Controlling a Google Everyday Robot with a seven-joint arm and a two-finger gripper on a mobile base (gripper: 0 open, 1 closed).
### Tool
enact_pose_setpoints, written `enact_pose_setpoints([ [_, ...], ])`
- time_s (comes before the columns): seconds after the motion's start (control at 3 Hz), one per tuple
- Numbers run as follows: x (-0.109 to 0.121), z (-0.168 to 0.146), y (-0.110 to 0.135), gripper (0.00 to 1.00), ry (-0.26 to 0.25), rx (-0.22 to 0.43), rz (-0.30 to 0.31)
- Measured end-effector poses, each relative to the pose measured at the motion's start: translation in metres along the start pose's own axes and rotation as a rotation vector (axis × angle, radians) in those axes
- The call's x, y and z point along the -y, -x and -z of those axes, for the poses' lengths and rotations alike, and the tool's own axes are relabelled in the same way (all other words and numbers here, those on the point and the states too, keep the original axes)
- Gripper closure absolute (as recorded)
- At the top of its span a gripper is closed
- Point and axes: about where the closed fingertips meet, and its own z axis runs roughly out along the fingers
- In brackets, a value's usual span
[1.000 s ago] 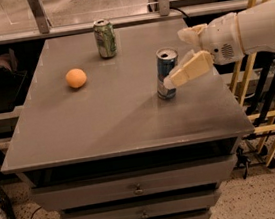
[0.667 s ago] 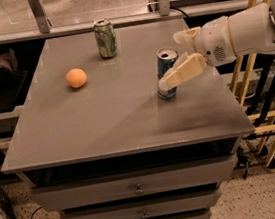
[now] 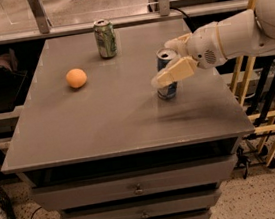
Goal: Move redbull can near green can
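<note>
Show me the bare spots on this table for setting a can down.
Free: the front strip of the table, nearer than the orange and redbull can; also the middle between orange, green can and redbull can. Crowded: around the redbull can, where the gripper sits.

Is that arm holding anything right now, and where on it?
Cannot be told for sure: the gripper sits around the upper half of the redbull can, which stands on the table.
</note>
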Motion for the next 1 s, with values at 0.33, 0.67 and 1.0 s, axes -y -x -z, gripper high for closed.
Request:
enact_pose_setpoints([
  [0.33, 0.004, -0.003, -0.004, 0.42, -0.002, -0.009, -0.001],
  [0.67, 0.007, -0.001, -0.007, 0.65, 0.004, -0.019, 0.0],
  [1.0, 0.013, 0.01, 0.001, 0.87, 0.017, -0.027, 0.029],
])
